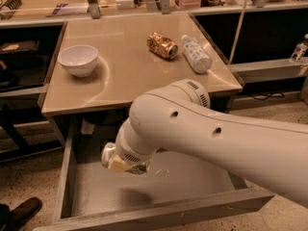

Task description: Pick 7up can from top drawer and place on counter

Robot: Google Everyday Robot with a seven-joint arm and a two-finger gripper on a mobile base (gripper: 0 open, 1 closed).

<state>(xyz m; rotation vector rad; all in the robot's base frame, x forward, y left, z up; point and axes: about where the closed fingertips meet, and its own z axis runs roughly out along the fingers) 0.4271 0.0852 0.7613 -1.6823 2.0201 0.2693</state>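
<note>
- The white bowl (78,59) stands on the left of the counter (126,81); I would set down well away from it.
- Below, the top drawer (65,177) is pulled out, with its left wall near my load, so I should rise straight up before swinging sideways.
- The 7up can (108,154) hangs over the drawer floor, apart from its shadow beneath it.
- My gripper (120,164) is at the can, mostly hidden behind my own wrist. Since the can hangs clear of the floor, I judge my grip is closed on it.
- The counter's front edge is above and behind the can, so I must clear that lip before moving inward.
- The gold-brown can (162,44) and the clear bottle (196,53) lie on the right; the bare middle looks the safest spot.
</note>
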